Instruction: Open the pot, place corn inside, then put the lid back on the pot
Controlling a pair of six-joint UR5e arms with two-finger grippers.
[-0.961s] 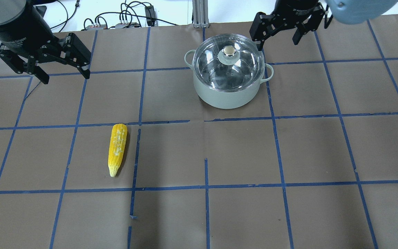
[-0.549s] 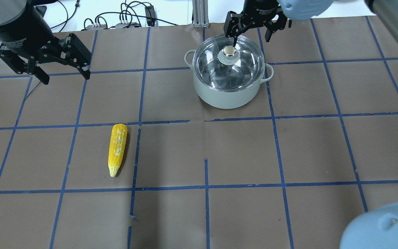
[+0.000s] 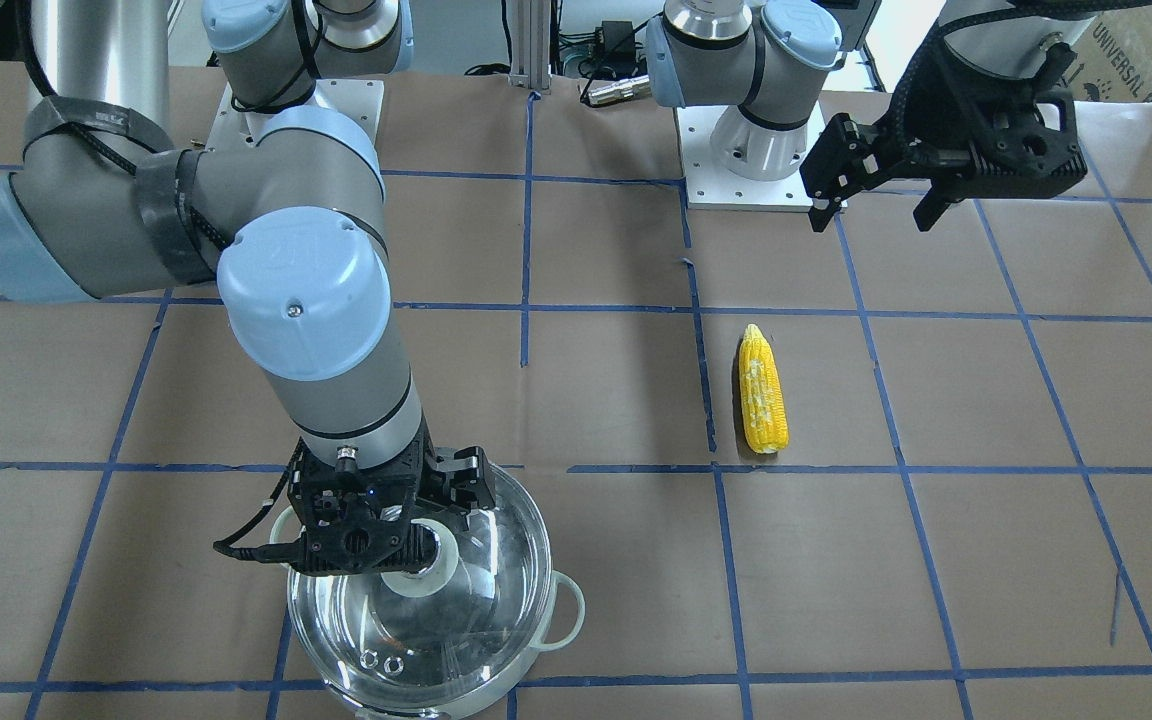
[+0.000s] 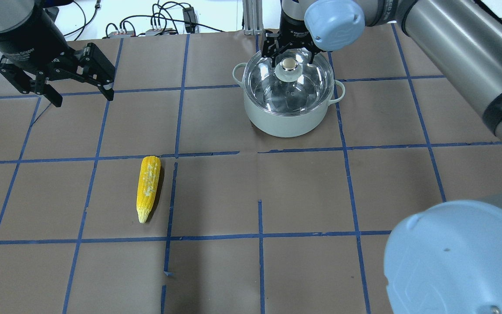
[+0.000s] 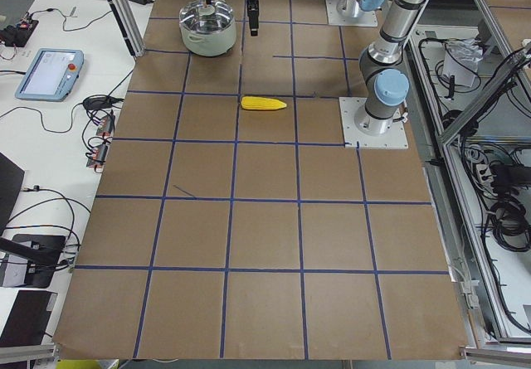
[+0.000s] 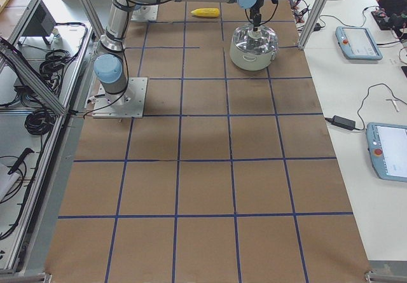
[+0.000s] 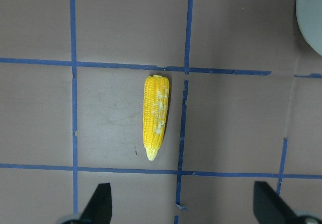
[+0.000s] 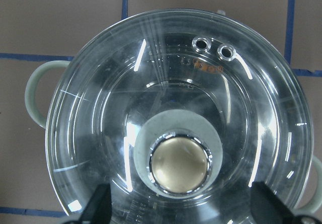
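The pot (image 4: 286,124) stands on the table at the back centre with the glass lid (image 4: 303,89) on it. My right gripper (image 4: 290,56) is open, pointing down over the lid, a finger on each side of the lid's knob (image 4: 289,65) without touching it. The right wrist view shows the knob (image 8: 179,163) centred between the open fingers. The corn (image 4: 148,187) lies flat on the table, left of centre, pointed end toward me. My left gripper (image 4: 82,93) is open and empty, high above the back left; its wrist view looks down on the corn (image 7: 156,117).
Cables and small boxes (image 4: 159,26) and an aluminium post (image 4: 251,17) line the back edge. My right arm's elbow (image 4: 456,257) fills the overhead view's lower right. Brown paper with blue tape lines (image 4: 259,235) covers the table.
My right gripper has swung left from behind the pot's right side to directly over the lid knob, still open. The left gripper, corn, pot and lid have not moved.
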